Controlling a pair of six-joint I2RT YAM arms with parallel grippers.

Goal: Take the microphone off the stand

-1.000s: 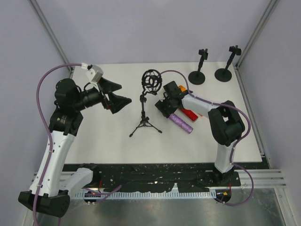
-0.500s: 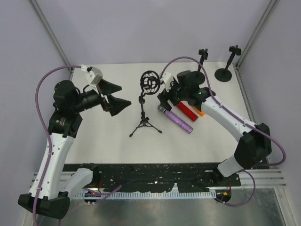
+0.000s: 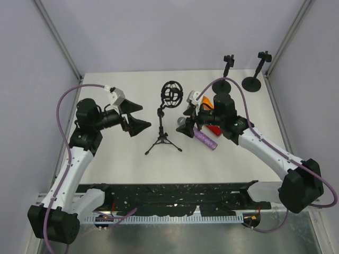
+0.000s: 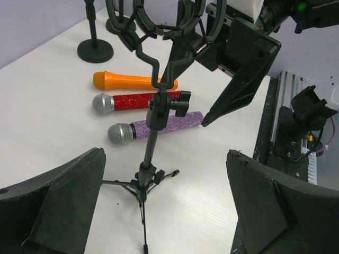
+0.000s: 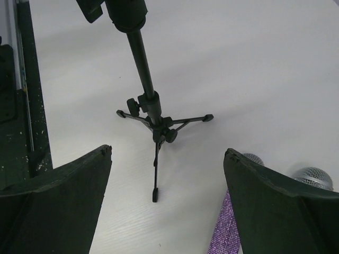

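Note:
The black tripod stand (image 3: 163,138) stands mid-table, and its round shock mount (image 3: 170,93) holds nothing. A purple glitter microphone (image 3: 204,137) lies on the table right of the stand, with a red one (image 3: 213,128) and an orange one (image 3: 206,101) behind it. My right gripper (image 3: 186,121) hangs open high above the purple microphone's head, facing the stand (image 5: 153,114), with nothing between its fingers. My left gripper (image 3: 144,116) is open left of the stand, whose pole (image 4: 151,143) shows between its fingers. The three microphones (image 4: 159,126) lie beyond it.
Two small round-base stands (image 3: 222,84) (image 3: 252,82) are at the back right corner. The right arm's purple cable (image 3: 233,84) loops over that area. Grey walls close in the table on three sides.
My right gripper has opened wider and its arm has swung out over the table, leaving the purple microphone lying there. My left gripper has come lower and nearer the stand.

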